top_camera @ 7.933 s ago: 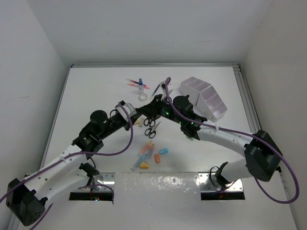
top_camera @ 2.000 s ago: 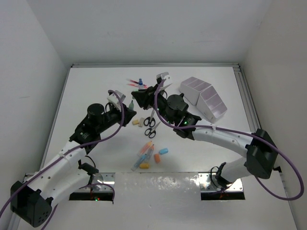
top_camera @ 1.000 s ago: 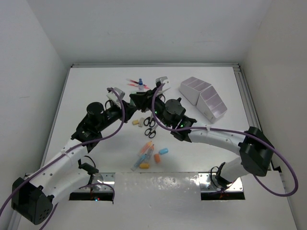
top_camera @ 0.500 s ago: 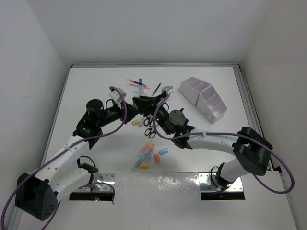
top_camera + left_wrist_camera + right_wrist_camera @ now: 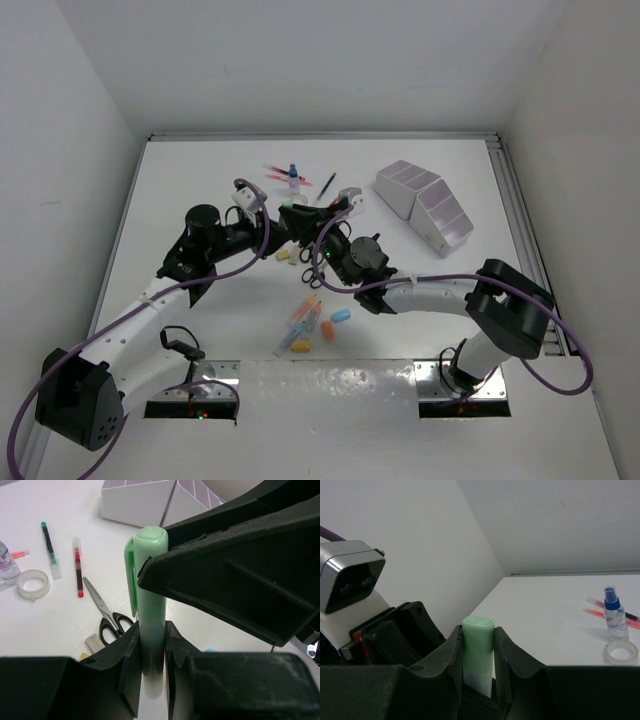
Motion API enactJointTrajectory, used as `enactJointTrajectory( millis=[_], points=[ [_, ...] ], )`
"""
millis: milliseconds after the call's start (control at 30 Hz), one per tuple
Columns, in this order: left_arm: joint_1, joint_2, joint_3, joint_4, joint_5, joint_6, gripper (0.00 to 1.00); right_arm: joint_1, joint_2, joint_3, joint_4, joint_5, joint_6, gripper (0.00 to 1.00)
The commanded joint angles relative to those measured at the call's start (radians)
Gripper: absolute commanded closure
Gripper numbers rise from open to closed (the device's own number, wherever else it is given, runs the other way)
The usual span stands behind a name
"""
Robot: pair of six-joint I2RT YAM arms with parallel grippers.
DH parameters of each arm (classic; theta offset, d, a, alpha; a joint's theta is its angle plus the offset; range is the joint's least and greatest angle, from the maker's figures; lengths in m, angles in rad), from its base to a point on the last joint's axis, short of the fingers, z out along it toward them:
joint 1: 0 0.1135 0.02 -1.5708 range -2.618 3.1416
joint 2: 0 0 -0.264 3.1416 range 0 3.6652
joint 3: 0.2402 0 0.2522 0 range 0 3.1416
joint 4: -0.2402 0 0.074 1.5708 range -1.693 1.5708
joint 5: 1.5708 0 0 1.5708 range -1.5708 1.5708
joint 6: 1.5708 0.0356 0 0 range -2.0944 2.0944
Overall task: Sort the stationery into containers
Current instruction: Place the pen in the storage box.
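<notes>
White organiser [image 5: 425, 205] (lilac compartments) near right edge of table [image 5: 200, 180], left side open — left hand [image 5: 150, 647], right hand [image 5: 478, 647] both clamp green highlighter [image 5: 150, 570].

Green marker [image 5: 478, 647] upright between fingers [image 5: 452, 656] of right gripper [image 5: 478, 631] — bottle [image 5: 614, 615], tape ring [image 5: 620, 653], perhaps pens [image 5: 596, 612] beyond

A pale green marker [image 5: 150, 600] was clamped at both ends above the table. Black-handled scissors [image 5: 106, 614], a tape ring [image 5: 33, 584], pens [image 5: 78, 567] and an upright blue-capped bottle [image 5: 613, 613] sat left of the white organiser [image 5: 424, 204]. Pastel capsules [image 5: 316, 324] lay nearer.
</notes>
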Motion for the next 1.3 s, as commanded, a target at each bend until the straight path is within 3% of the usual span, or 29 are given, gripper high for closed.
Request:
enactJointTrajectory(
  millis=[0,333,367,433,467,533,567,633,667,800,900,967,1100,1267],
  points=[
    [0.035,-0.048,0.114,0.469,-0.067,-0.002,1.0,0.065,0.092,-0.103,-0.385,-0.137,0.005,1.0],
    [-0.017,-0.075,0.068,0.331,0.036,0.082,0.98,0.035,-0.029,0.013,-0.415,-0.127,-0.038,1.0],
    [-0.02,-0.077,0.065,0.319,0.045,0.081,0.84,0.026,-0.044,0.018,-0.415,-0.125,-0.041,1.0],
    [-0.022,-0.084,0.062,0.295,0.073,0.125,0.67,-0.006,-0.083,0.021,-0.424,-0.107,-0.041,1.0],
    [-0.023,-0.087,0.064,0.264,0.079,0.131,0.51,-0.019,-0.096,0.018,-0.423,-0.103,-0.041,1.0],
    [-0.023,-0.093,0.067,0.2,0.105,0.156,0.37,-0.059,-0.144,-0.001,-0.418,-0.094,-0.047,1.0],
    [-0.025,-0.097,0.07,0.175,0.111,0.166,0.25,-0.074,-0.164,-0.008,-0.418,-0.088,-0.047,1.0],
    [-0.023,-0.116,0.071,0.105,0.131,0.189,0.14,-0.141,-0.233,-0.033,-0.423,-0.083,-0.056,1.0],
    [-0.023,-0.124,0.071,0.091,0.137,0.193,0.01,-0.164,-0.254,-0.037,-0.434,-0.091,-0.069,1.0],
    [-0.023,-0.15,0.073,0.029,0.133,0.183,0.0,-0.296,-0.343,-0.048,-0.519,-0.134,-0.197,1.0],
    [-0.02,-0.167,0.061,0.005,0.092,0.173,0.0,-0.479,-0.376,-0.071,-0.562,-0.24,-0.317,1.0],
    [-0.017,-0.182,0.05,-0.009,0.056,0.176,0.0,-0.629,-0.37,-0.099,-0.509,-0.31,-0.426,1.0],
    [-0.016,-0.204,0.027,-0.037,-0.037,0.186,0.0,-0.891,-0.347,-0.103,-0.463,-0.46,-0.474,1.0],
    [-0.016,-0.232,-0.013,-0.069,-0.073,0.217,0.0,-1.079,-0.276,-0.11,-0.383,-0.692,-0.52,1.0]
  ],
)
